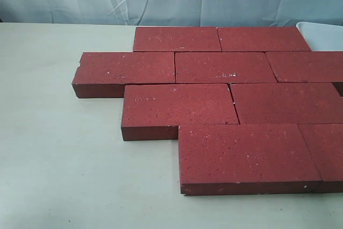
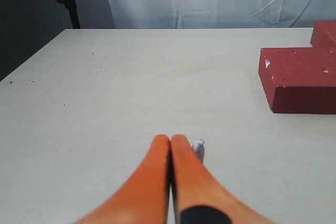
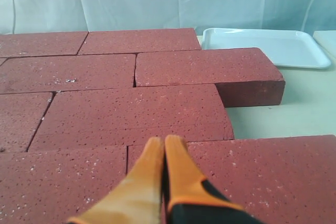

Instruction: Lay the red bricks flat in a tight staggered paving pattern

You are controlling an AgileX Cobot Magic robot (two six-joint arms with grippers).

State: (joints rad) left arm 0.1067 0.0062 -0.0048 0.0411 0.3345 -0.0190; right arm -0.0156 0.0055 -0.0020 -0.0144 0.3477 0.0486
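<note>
The right jaws are pressed together, orange tips meeting, and are poised over the dark-red, grainy rectangular paving bricks point(image 3: 131, 114), close to a seam between two rows; the tips do not touch the surface. The left jaws are likewise pressed together with nothing between them, held well above the bare pale tabletop point(image 2: 131, 87), well apart from the paving. Of the bricks, the one nearest them is the chipped-cornered end brick point(image 2: 299, 66) of the second row from the back point(image 1: 126, 68), its short end face turned toward the open tabletop.

The nine bricks point(image 1: 225, 68) are seen lying flat in four offset rows, long axes all running across the exterior view, joints mostly closed. A slightly slanted seam is noticed in the third row point(image 1: 234, 103). The pattern is judged nearly or fully done; any tightening push along a long axis would best be made from the projecting left ends, which the left arm is nearer. A white plastic tray point(image 3: 268, 45) lies just beyond the bricks' far right corner.
</note>
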